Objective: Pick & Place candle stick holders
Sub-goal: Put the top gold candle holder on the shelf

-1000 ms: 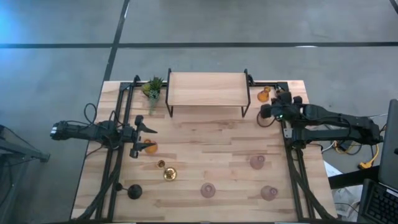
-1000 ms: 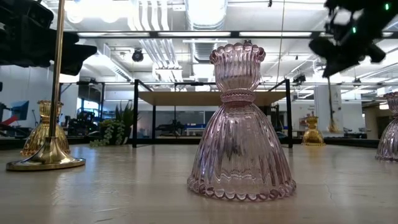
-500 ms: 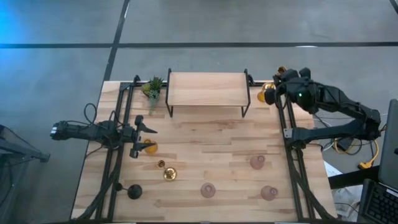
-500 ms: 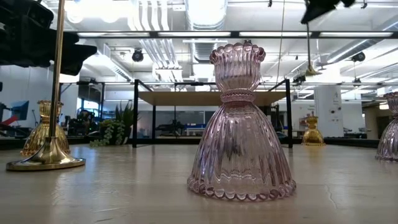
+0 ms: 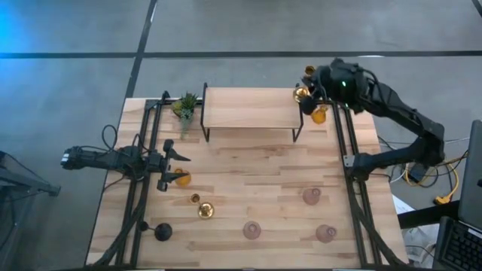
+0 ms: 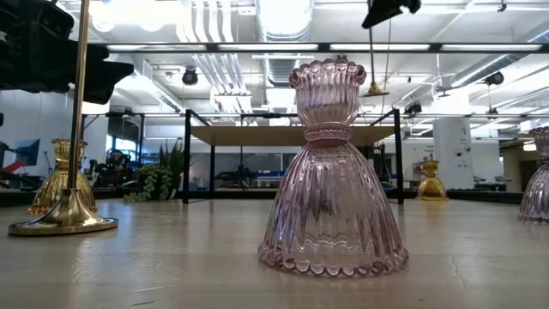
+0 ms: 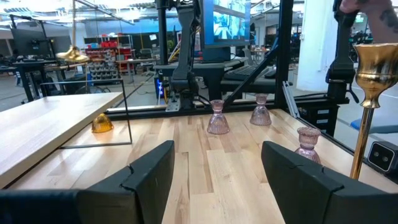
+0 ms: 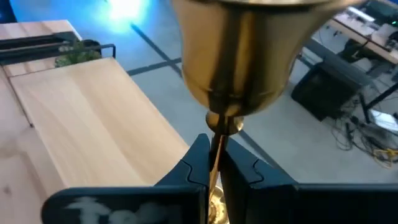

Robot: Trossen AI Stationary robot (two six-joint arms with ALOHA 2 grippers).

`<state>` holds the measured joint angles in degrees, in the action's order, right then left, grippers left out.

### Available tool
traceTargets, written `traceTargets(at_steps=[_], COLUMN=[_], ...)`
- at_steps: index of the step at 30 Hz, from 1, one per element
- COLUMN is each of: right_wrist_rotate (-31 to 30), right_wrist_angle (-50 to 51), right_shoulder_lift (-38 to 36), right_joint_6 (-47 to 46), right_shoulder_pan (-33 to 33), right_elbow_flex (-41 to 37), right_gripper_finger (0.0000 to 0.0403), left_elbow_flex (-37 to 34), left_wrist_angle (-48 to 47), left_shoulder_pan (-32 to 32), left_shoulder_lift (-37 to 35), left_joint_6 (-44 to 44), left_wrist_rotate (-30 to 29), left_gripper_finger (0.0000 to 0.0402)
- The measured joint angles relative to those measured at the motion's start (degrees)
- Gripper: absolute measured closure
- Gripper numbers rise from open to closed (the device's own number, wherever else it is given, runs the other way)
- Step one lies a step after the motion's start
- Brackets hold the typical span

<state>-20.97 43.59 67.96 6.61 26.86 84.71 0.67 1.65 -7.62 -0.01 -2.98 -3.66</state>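
Brass candle stick up high
Right gripper (image 8: 214, 163) is pinching the thin shiny brass stick (image 8: 231, 68) above the smooth wooden shelf (image 5: 250, 108).

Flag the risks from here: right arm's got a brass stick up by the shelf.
1. The right end effector pinches only the thin stem of the tall brass candle stick holder, with the heavy flared end away from the grip, so it may swing or slip.
2. It hangs over the right end of the wooden shelf, near the black frame; the base could clip it.
3. An amber glass holder sits just beside that shelf end and could get knocked.
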Motion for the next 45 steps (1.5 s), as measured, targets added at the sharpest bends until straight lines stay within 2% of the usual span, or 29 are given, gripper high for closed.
traceTargets(at_steps=[3, 7, 16, 22, 36, 45], right_wrist_rotate=[4.28, 13.0, 23.78, 32.52, 33.17, 36.14], right_wrist_angle=[-1.62, -5.42, -6.85, -8.69, -8.82, -8.83], right_shoulder_lift=[2.13, 4.95, 13.54, 15.66, 16.55, 18.8], right_joint_6=[1.17, 2.35, 4.22, 3.32, 4.51, 4.15], right_shoulder_pan=[3.59, 8.06, 16.34, 20.69, 23.69, 24.23], right_elbow_flex=[1.3, 1.79, 4.43, 4.67, 2.53, 2.4], right_gripper_finger=[0.0392, 0.0392, 0.0392, 0.0392, 0.0392, 0.0392], left_elbow_flex=[0.0, 0.02, 0.0, 0.0, 0.01, 0.0], left_wrist_angle=[0.0, 0.0, 0.0, 0.0, 0.0, 0.0], left_shoulder_pan=[0.0, 0.0, -0.02, -0.01, -0.02, -0.02], left_shoulder_lift=[0.0, 0.0, 0.0, 0.0, 0.0, 0.0], left_joint_6=[0.02, 0.01, 0.02, 0.02, 0.01, 0.02], left_wrist_rotate=[0.0, 0.0, 0.0, 0.0, 0.0, 0.0], left_gripper_finger=[0.0156, 0.0156, 0.0156, 0.0156, 0.0156, 0.0156])
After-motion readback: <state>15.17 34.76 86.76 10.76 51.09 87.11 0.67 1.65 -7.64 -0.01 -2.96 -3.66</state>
